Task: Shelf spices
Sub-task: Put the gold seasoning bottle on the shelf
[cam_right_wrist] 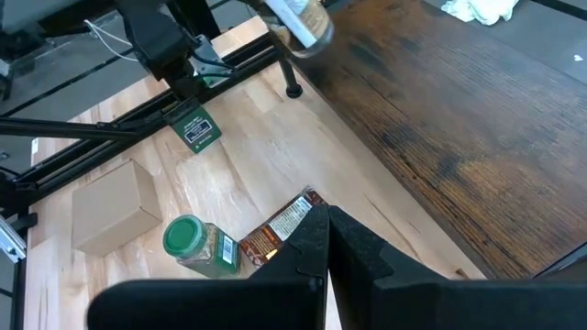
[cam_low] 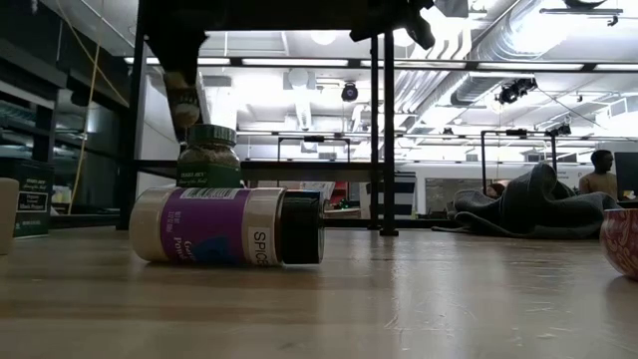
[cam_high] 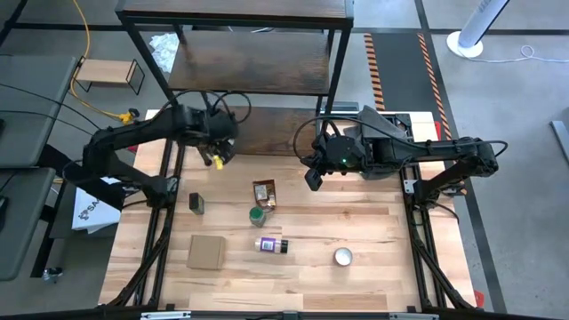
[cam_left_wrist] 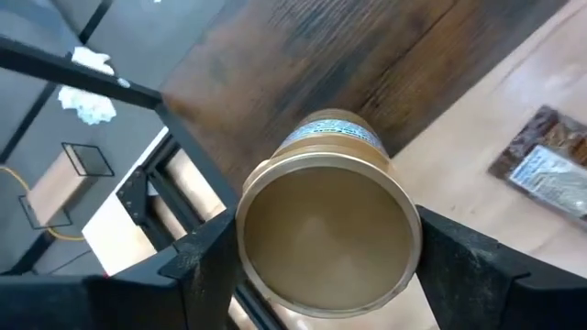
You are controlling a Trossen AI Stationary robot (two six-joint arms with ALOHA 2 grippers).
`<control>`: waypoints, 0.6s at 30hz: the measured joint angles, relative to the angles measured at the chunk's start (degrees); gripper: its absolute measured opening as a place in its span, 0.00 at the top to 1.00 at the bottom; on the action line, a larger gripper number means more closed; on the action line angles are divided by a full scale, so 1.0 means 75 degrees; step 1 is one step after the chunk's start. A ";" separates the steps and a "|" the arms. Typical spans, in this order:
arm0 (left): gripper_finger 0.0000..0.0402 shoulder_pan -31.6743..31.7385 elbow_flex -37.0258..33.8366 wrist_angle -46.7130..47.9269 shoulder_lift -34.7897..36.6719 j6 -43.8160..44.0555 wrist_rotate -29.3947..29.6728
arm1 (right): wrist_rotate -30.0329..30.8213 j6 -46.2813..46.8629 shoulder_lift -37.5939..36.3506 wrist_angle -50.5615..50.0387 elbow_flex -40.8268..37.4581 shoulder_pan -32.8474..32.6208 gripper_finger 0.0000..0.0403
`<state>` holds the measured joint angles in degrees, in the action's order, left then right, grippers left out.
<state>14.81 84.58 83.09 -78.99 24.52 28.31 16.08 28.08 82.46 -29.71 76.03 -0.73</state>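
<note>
My left gripper (cam_high: 218, 153) is shut on the tan-lidded jar (cam_left_wrist: 326, 220), held in the air at the near left corner of the shelf's (cam_high: 249, 62) lowest board (cam_left_wrist: 303, 64). My right gripper (cam_high: 313, 180) hovers shut and holding nothing over the table in front of the shelf. On the table, the small dark tin (cam_high: 196, 204) stands, the brown-orange pouch (cam_high: 264, 192) lies flat, and the green-lidded jar (cam_high: 257, 215) stands upright. The dark-capped jar with the purple-white label (cam_low: 229, 226) lies on its side. My left gripper pinches the jar at its tan lid end (cam_left_wrist: 266, 197), one finger (cam_left_wrist: 197, 266) on each side of the lid. The fingers slant down from above. The jar (cam_right_wrist: 303, 20) points away below them, tilted and lifted clear of table and shelf.
A brown cardboard box (cam_high: 206, 252) and a round silvery disc (cam_high: 343, 257) sit nearer the table's front edge. The shelf's black frame posts (cam_right_wrist: 292, 87) stand at the board's corners. A small pale wood stand (cam_high: 108, 73) is on the floor at the far left.
</note>
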 joint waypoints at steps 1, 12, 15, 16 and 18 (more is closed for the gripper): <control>0.33 0.0092 0.0000 -0.0028 -0.0094 -0.0154 -0.0028 | 0.0000 0.0000 0.0000 -0.0003 0.0000 0.0000 1.00; 0.29 0.0609 0.0000 -0.0232 -0.0700 -0.1218 -0.0023 | 0.0000 0.0025 0.0000 0.0006 0.0000 0.0000 1.00; 0.27 0.0633 0.0000 -0.0358 -0.0733 -0.1499 -0.0008 | 0.0000 0.0025 0.0000 0.0005 0.0000 0.0000 1.00; 0.27 0.0630 0.0000 -0.0404 -0.0733 -0.1595 -0.0003 | 0.0000 0.0025 0.0000 0.0003 0.0000 0.0000 1.00; 0.26 0.0628 0.0000 -0.0542 -0.0730 -0.1693 0.0025 | 0.0000 0.0025 0.0000 0.0003 0.0000 0.0000 1.00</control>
<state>19.52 84.58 79.02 -84.47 11.82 28.50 16.08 28.27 82.46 -29.69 76.03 -0.73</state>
